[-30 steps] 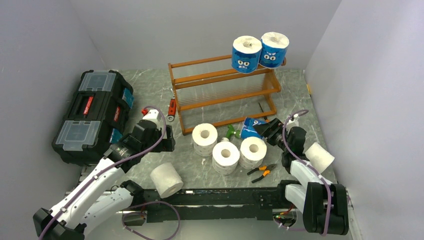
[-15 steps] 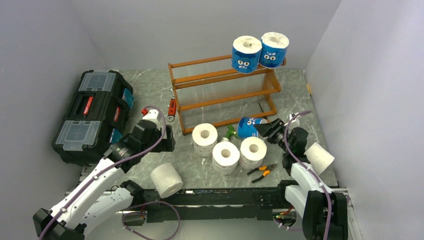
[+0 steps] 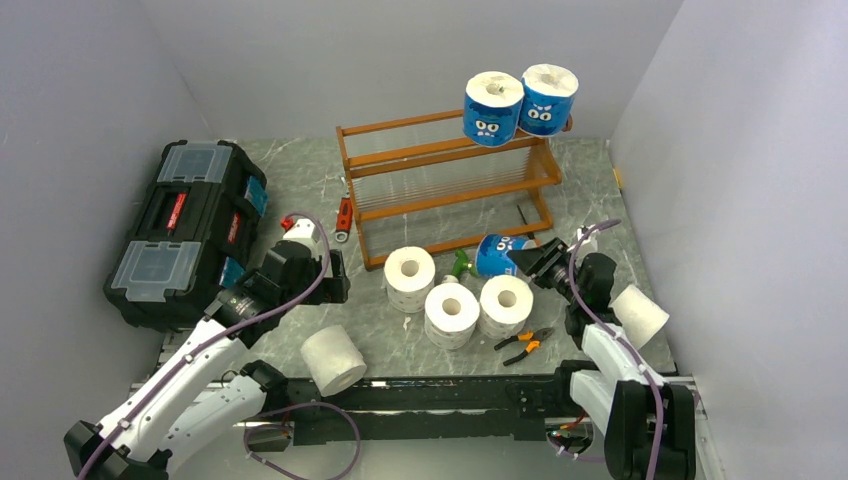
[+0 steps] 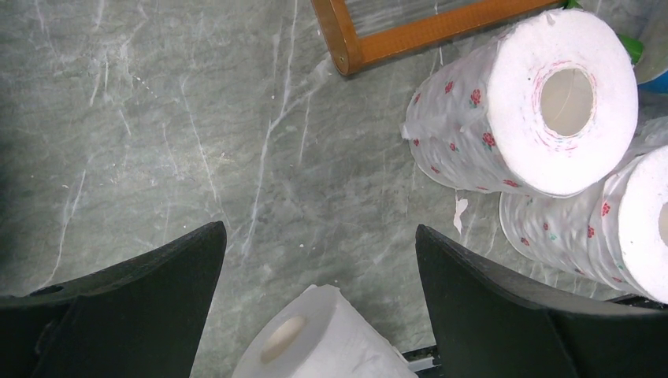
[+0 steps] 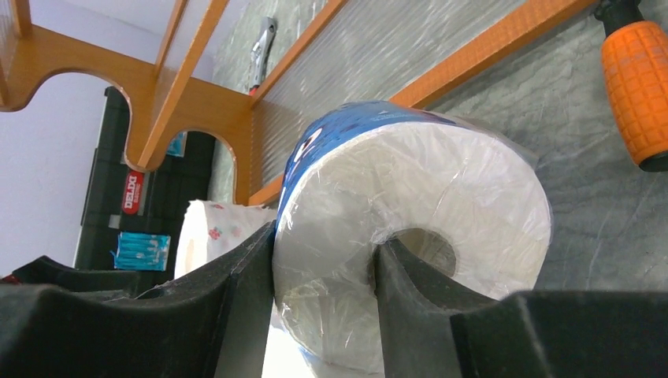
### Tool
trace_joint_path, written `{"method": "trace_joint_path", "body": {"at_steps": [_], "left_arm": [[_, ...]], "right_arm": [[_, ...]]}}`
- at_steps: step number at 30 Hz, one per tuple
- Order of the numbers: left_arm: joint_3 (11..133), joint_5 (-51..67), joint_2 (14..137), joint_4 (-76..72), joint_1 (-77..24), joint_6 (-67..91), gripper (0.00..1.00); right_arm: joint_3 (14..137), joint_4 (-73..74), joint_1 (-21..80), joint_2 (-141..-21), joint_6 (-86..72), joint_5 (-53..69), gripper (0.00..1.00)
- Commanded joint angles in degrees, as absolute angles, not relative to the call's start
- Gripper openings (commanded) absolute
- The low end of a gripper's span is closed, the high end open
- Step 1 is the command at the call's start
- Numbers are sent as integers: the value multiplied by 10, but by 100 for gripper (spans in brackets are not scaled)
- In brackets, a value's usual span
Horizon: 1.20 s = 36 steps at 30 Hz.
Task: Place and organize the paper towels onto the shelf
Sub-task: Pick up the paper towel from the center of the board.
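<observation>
pinched the blue roll point(image 5: 410, 189) by its core wall in the right gripper point(image 5: 324, 264), likely for a sure lift to the shelf point(image 3: 400, 122); hung the left gripper point(image 4: 319, 236) wide, empty.

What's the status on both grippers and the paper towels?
Left gripper open, empty, above the grey marble table. Right gripper shut on a blue-wrapped paper towel roll, one finger in its core, in front of the orange-brown wooden shelf. White paper towel rolls between them.

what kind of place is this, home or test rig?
Probably a lab test cell: blank pale walls box in a marble-pattern table, two arms are bolted at its near edge, and the toolbox and shelf look like staged props.
</observation>
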State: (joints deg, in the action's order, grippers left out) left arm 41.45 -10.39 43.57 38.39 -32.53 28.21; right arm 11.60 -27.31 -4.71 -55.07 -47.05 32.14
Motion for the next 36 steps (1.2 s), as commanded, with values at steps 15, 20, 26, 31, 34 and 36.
{"method": "trace_joint_path", "body": {"at_steps": [15,20,26,31,34,36], "left_arm": [[484,-97,373,378,-323,293,97],[500,-72,330,337,-323,297,99],[489,31,304,238,-323,325,99],[452,161,302,114,-323,389,99],[423,216,299,14,-323,427,99],[408,238,300,-31,-323,447,99]], "right_arm": [[224,-156,-24,-348,-488,342,32],[259,-141,17,-304,-489,365,32],[270,-299,83,-326,-542,470,34],[273,-385,172,-360,-548,456,35],[281,-398,225,-371,-527,427,36],[281,-420,245,-375,-528,413,36]]}}
